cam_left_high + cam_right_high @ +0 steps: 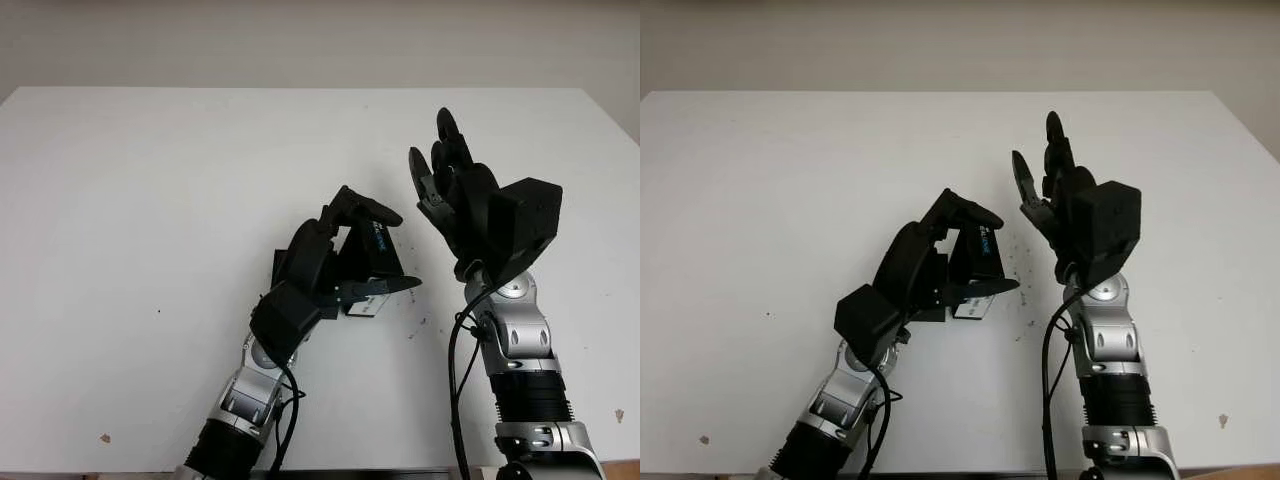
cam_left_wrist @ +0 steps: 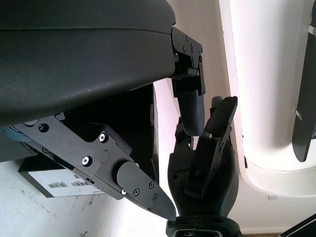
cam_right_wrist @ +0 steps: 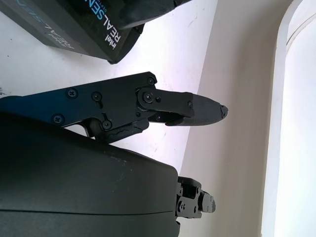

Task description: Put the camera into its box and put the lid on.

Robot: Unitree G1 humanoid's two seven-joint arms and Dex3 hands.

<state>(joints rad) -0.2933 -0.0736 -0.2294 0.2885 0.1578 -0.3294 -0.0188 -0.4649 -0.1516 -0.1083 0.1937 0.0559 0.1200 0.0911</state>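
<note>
A black camera box point(image 1: 373, 248) printed with Intel RealSense point(image 3: 89, 29) stands tipped up near the middle of the white table point(image 1: 150, 200), and a white barcode label point(image 1: 364, 307) shows at its lower edge. My left hand point(image 1: 398, 250) is shut on it, fingers point(image 1: 365, 208) curled over its top and thumb point(image 1: 395, 285) under its front. I cannot tell whether this piece is the lid or the whole box. My right hand point(image 1: 435, 160) is held up just right of the box, open and apart from it.
The table's far edge point(image 1: 300, 88) runs along a pale wall. Small dark specks point(image 1: 415, 325) dot the surface right of the box, and brown marks point(image 1: 105, 438) sit near the front edge. A black cable point(image 1: 455, 370) hangs by my right forearm.
</note>
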